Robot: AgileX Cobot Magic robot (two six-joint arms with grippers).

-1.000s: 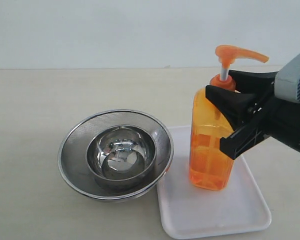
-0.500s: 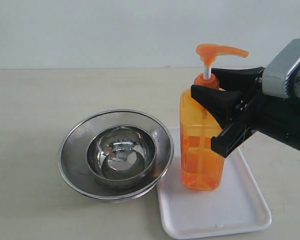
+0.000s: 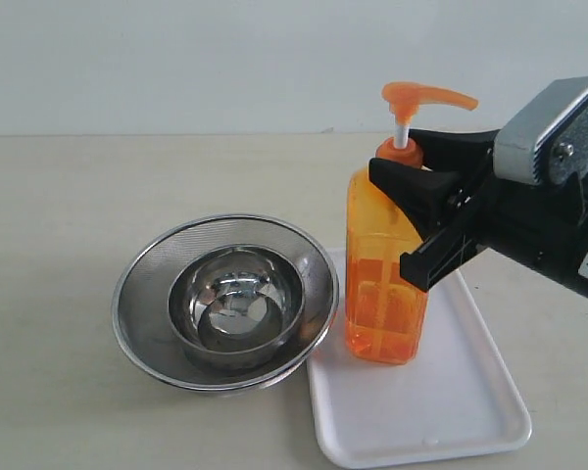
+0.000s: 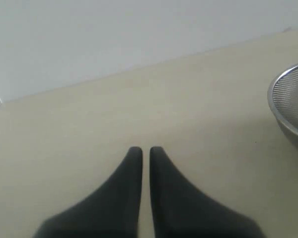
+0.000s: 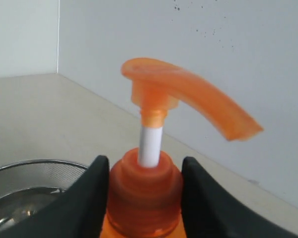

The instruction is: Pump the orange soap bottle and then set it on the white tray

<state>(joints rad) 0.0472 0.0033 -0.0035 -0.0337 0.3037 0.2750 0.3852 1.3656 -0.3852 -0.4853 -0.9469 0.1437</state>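
Note:
The orange soap bottle (image 3: 380, 284) stands nearly upright over the left part of the white tray (image 3: 461, 411), its base at the tray surface; contact is not clear. Its pump head (image 3: 426, 96) is raised on the white stem. My right gripper (image 3: 393, 155) comes in from the right and is shut on the bottle's orange collar. In the right wrist view the black fingers (image 5: 92, 188) press both sides of the collar (image 5: 144, 191) below the pump head (image 5: 184, 96). My left gripper (image 4: 145, 149) is shut on nothing above bare table, out of the exterior view.
A round steel mesh strainer (image 3: 147, 294) holding a smaller steel bowl (image 3: 237, 299) sits left of the tray, its rim touching the tray's left edge. The strainer rim (image 4: 288, 106) also shows in the left wrist view, and part of the strainer (image 5: 25, 173) in the right wrist view.
My right gripper has carried the bottle leftward and slightly down over the tray, closer to the strainer. The grip on the collar is unchanged.

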